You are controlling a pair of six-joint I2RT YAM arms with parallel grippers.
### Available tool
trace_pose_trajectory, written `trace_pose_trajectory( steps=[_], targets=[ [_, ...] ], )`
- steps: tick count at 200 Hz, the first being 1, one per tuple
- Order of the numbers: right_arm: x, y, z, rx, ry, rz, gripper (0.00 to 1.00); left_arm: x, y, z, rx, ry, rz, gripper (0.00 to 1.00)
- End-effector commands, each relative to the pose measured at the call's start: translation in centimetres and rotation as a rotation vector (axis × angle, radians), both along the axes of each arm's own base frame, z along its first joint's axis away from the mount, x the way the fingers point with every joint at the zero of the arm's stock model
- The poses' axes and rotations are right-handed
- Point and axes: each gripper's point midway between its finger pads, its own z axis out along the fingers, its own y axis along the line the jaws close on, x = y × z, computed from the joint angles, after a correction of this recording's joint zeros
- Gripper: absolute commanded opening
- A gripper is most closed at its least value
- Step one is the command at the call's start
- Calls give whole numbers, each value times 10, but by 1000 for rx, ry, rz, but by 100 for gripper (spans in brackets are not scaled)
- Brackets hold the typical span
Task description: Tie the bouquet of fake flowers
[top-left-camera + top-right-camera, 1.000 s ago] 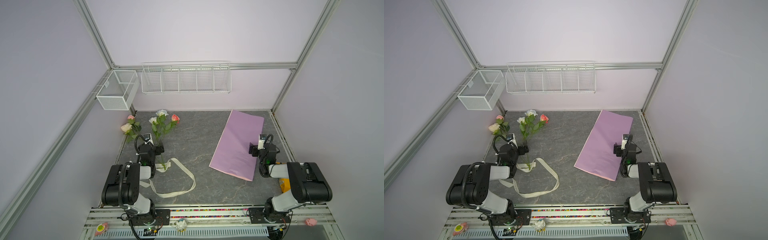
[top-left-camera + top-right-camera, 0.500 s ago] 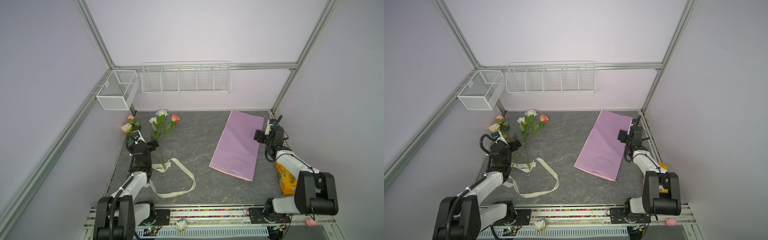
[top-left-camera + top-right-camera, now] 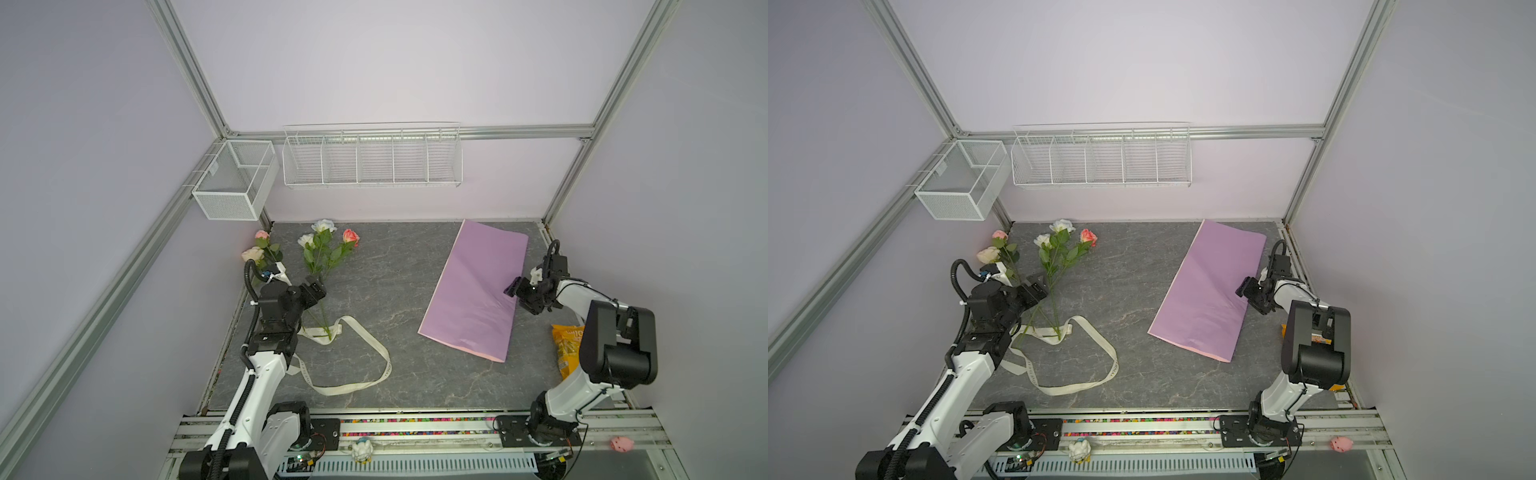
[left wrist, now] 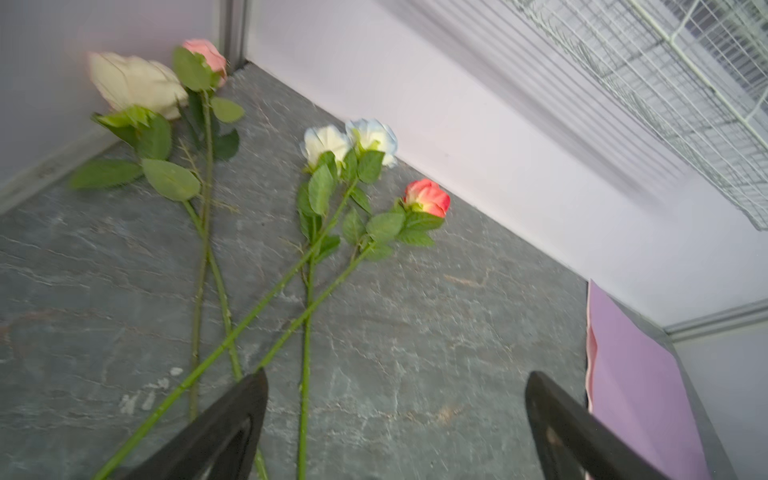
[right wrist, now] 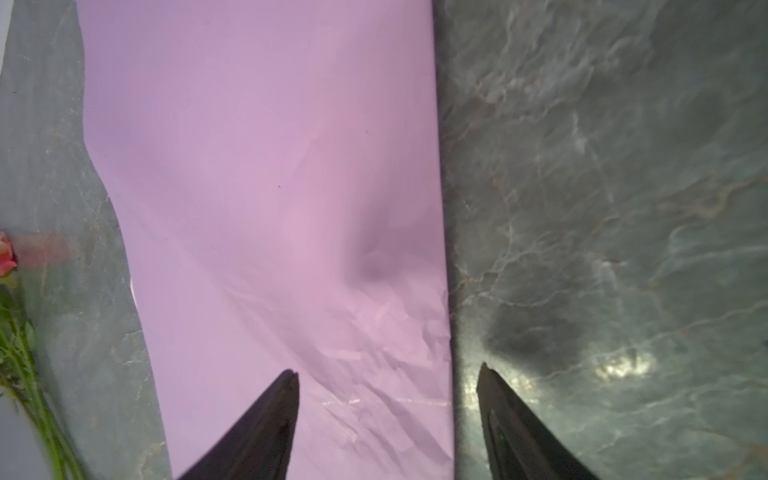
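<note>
The fake roses [image 3: 321, 255] lie stems-first just before the nearer left end effector [image 3: 316, 287], its jaws apart, as on the right end effector [image 3: 513, 286].

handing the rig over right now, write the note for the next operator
The left gripper is open and empty above the stems.
The right gripper is open and empty, straddling an edge of the lilac paper.
The fake flowers lie as five loose stems on the table near its left back corner; some stem ends cross the cream ribbon.
Done: nothing wrapped or tied.
Left: gather, wrap, tie.
</note>
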Motion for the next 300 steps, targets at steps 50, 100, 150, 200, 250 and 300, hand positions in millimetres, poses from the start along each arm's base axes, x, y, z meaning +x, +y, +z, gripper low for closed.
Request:
trace_pose_trajectory(
  steps=[50, 100, 150, 200, 250, 300],
  targets=[
    [-10, 17, -18, 98, 57, 33, 50, -12, -28, 2, -97, 64, -141, 93],
    [-10, 22, -14, 92, 25, 104, 20, -15, -40, -1, -126, 84, -197, 85],
    [-10, 38, 2, 127, -46, 235, 7, -18, -48, 5, -105, 88, -232, 83],
    [-17, 88, 10, 29, -48, 531, 7, -17, -72, 0, -93, 116, -315, 81],
    [-28, 134, 21, -14, -85, 774, 7, -19, -116, -15, -87, 190, -452, 77],
    [-49, 155, 33, 11, -94, 844, 7, -16, -143, -28, -86, 229, -507, 77]
  ],
)
